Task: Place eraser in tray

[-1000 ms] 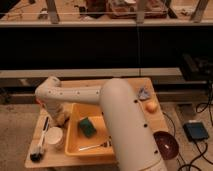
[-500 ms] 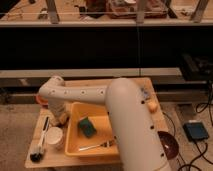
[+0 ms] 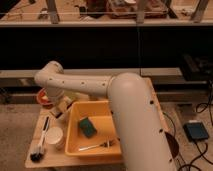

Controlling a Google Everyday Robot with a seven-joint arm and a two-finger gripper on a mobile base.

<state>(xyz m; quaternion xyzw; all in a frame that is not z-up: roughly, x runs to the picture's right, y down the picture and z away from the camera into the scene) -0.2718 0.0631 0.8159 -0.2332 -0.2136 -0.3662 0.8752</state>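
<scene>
Gripper (image 3: 62, 107) hangs low just beside the left wall of the tray (image 3: 75, 131) — open or closed cannot be told; eraser not discernible, perhaps hidden there; risk — a sideways move catching that wall, knocking the eraser loose outside.

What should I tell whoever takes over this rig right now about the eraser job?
Gripper: low on the table's left side, just outside the tray's left wall, behind the white cup. Whether it holds anything cannot be told.
Eraser: not in the tray, and I cannot pick it out; it may be at the gripper.
Tray contents: a green sponge and a utensil.
Done: no eraser placed yet.
Left: bring the eraser over the wall and set it in the tray.
</scene>
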